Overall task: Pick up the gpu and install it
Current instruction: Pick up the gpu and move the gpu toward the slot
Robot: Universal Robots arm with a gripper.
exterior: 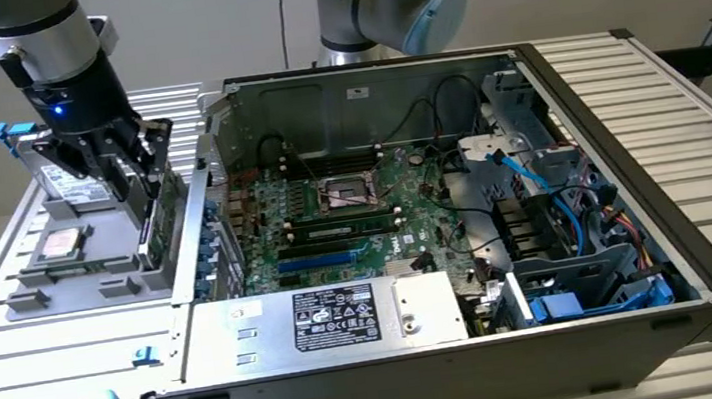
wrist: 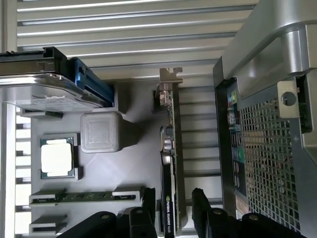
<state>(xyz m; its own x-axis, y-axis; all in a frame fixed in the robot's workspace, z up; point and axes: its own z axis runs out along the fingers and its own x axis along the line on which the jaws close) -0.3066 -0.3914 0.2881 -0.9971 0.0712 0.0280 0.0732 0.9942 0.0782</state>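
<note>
End effector (exterior: 139, 199) is hanging low over the gray parts tray (exterior: 71, 287). The tray is sitting on the slatted metal desk (exterior: 702, 110), near the desk edge on the exterior view's left, just beside the open PC case (exterior: 613, 331).

Jaws are standing part open. One black finger (wrist: 148, 210) is sitting on each side of the gpu (wrist: 171, 163), straddling one end of the card. A gap is showing between the card and the finger on the case side, so nothing is being gripped.

The gpu is standing on edge in a slot along the tray side nearest the case. Its silver bracket (wrist: 171, 77) is at the end away from the fingers. Its black cooler face is turning toward the tray's middle and the green board toward the case.

Elsewhere the tray is carrying:
- a CPU (wrist: 58, 157) lying flat in a pocket
- a memory stick (wrist: 84, 197) lying in a slot
- a hard drive (wrist: 44, 87) with a blue rail
- a gray block (wrist: 101, 131)

Inside the case the motherboard (exterior: 330, 212) is lying exposed, with the power supply (exterior: 342, 317) along the case's near wall.
</note>
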